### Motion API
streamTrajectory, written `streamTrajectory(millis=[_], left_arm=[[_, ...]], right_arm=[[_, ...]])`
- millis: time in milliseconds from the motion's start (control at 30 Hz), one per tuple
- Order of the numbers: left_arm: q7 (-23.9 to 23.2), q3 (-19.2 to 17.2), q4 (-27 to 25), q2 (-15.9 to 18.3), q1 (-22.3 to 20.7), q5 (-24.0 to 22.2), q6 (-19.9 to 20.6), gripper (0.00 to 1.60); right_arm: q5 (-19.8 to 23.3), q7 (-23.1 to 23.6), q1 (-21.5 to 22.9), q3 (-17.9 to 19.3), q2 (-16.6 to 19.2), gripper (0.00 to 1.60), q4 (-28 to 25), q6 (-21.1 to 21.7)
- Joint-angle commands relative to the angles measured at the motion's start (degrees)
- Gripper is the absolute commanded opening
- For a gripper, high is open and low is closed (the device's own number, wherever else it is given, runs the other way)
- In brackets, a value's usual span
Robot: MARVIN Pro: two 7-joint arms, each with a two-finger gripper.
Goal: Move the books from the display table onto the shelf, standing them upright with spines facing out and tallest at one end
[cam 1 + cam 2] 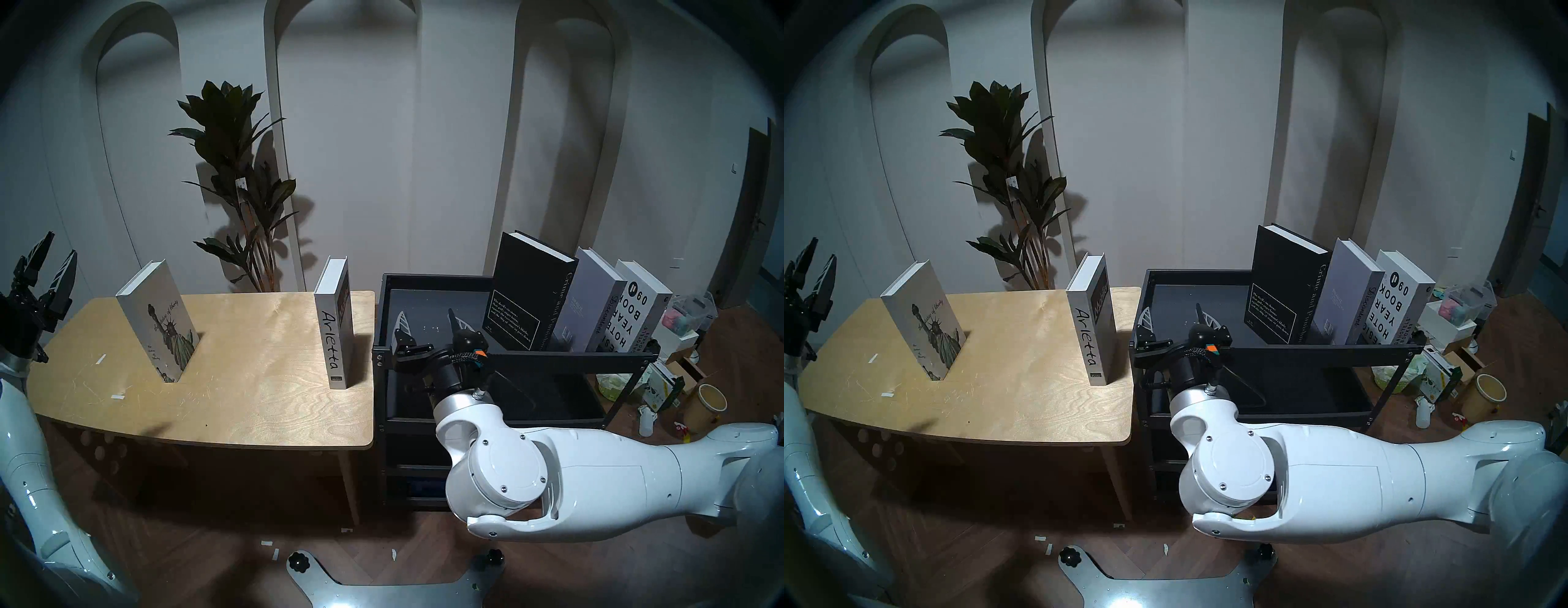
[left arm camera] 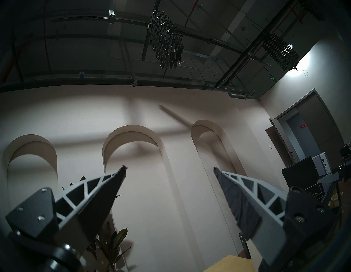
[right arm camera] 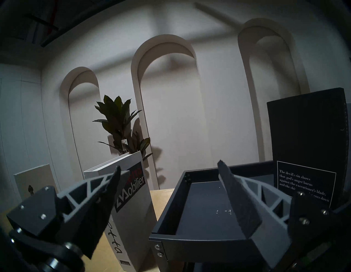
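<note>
Two books stand upright on the plywood display table [image 1: 254,395]: the pale grey Statue of Liberty book [image 1: 159,322] at its left and the white "Arietta" [image 1: 337,327] by its right edge. On the black shelf's top tray [image 1: 424,297], three more lean together at the right: black "Crime and Punishment" [image 1: 526,293], grey "Discontent" [image 1: 594,301] and the white Yearbook [image 1: 636,310]. My right gripper [image 1: 426,320] is open and empty over the tray's front left; in the right wrist view "Arietta" [image 3: 133,199] stands just beyond its left finger. My left gripper [image 1: 49,259] is open, raised off the table's left end, pointing upward.
A tall potted plant [image 1: 242,182] stands behind the table against the arched wall. Boxes, a bucket [image 1: 706,407] and clutter lie on the floor right of the shelf. The shelf's lower tiers sit behind my right forearm [image 1: 551,479].
</note>
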Motion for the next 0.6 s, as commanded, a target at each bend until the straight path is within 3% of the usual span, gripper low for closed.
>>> streamTrajectory(millis=[0, 567], left_arm=[[-0.1, 0.1, -0.6, 0.6, -0.4, 0.0, 0.0, 1.60], [-0.1, 0.0, -0.6, 0.5, -0.4, 0.0, -0.1, 1.60]], right_arm=[[0.6, 0.8, 3.8, 1.0, -6.1, 1.60, 3.3, 0.9], [5.6, 4.3, 8.0, 0.2, -17.1, 1.60, 13.7, 3.2]])
